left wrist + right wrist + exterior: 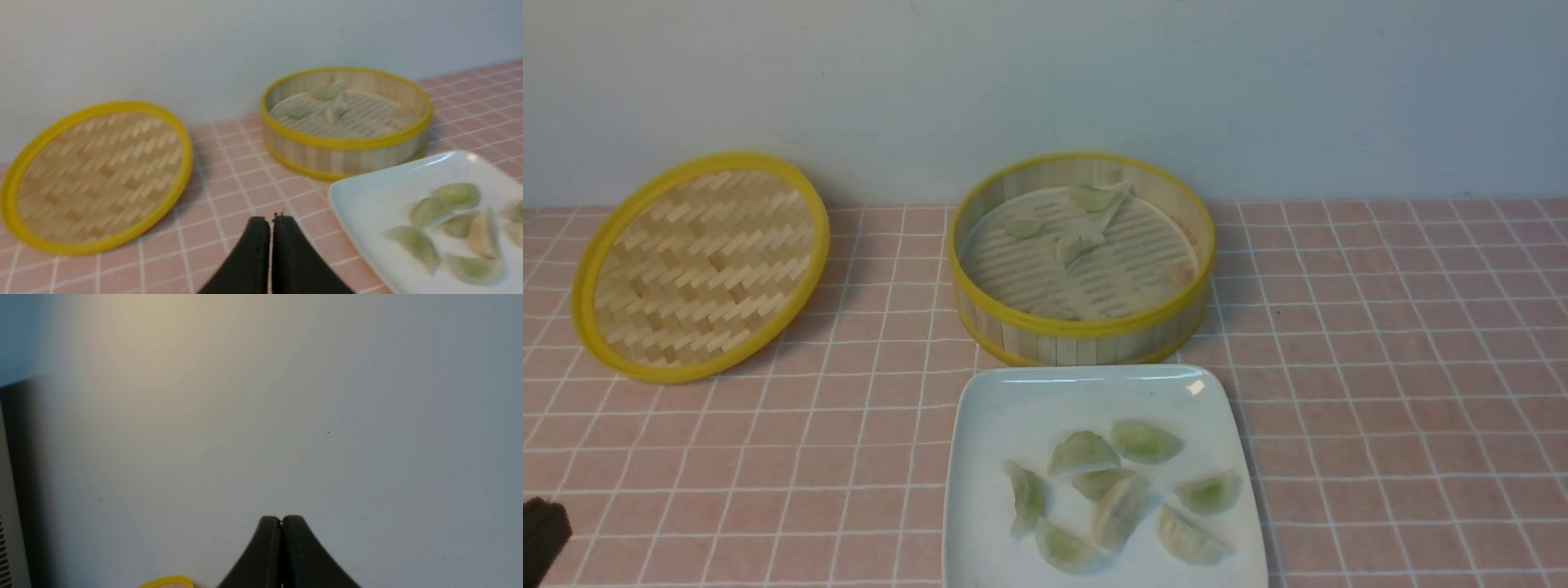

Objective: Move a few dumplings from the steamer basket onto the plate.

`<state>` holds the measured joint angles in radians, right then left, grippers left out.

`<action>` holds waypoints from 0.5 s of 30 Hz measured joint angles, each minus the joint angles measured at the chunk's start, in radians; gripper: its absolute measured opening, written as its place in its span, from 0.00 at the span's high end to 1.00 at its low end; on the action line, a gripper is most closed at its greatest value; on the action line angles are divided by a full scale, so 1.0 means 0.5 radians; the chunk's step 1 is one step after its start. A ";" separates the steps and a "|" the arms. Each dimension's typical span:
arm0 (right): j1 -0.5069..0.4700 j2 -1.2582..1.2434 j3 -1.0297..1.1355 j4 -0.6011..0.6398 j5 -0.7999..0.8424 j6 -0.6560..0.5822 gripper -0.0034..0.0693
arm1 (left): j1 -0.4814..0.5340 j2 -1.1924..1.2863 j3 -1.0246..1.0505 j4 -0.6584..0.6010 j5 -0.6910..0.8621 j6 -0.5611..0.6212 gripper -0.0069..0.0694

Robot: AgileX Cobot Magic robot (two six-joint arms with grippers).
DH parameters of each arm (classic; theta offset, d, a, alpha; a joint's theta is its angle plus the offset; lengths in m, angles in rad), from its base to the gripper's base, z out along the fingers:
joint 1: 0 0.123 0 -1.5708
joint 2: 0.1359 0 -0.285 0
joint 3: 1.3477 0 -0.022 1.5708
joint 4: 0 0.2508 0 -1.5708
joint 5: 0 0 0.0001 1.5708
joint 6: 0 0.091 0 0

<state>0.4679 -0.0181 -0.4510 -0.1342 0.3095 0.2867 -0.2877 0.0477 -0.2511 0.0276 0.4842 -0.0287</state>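
The steamer basket [1086,328] stands at the middle back of the table with three dumplings [1081,245] on its slatted floor. Right in front of it lies the white plate [1029,400], carrying several dumplings [1119,506] in a loose cluster. My left gripper [271,220] is shut and empty, high over the tablecloth left of the plate [367,200] and short of the basket [345,143]. Only a dark bit of it [543,531] shows at the front view's lower left corner. My right gripper [281,519] is shut and empty, facing the pale wall, outside the front view.
The woven yellow-rimmed lid [701,265] leans tilted at the back left, also seen as the lid [96,175] in the left wrist view. A pink checked cloth [1380,367] covers the table, with a pale wall [1045,82] close behind. A yellow rim edge [167,582] shows in the right wrist view.
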 joint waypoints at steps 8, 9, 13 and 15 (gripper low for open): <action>-0.001 0.000 0.002 0.000 0.004 0.000 0.97 | 0.443 -0.117 0.540 -0.212 -0.154 0.232 0.92; -0.001 0.000 0.002 0.000 0.004 0.000 0.97 | 0.451 -0.117 0.546 -0.215 -0.159 0.238 0.92; -0.001 0.000 0.002 0.000 0.011 0.000 0.97 | 0.455 -0.117 0.553 -0.224 -0.192 0.239 0.92; -0.001 0.000 0.002 0.000 0.013 0.000 0.97 | 0.455 -0.117 0.553 -0.227 -0.192 0.239 0.92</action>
<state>0.4675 -0.0181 -0.4502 -0.1342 0.3161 0.2867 -0.0602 -0.0109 0.0253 -0.0857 0.3882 0.0906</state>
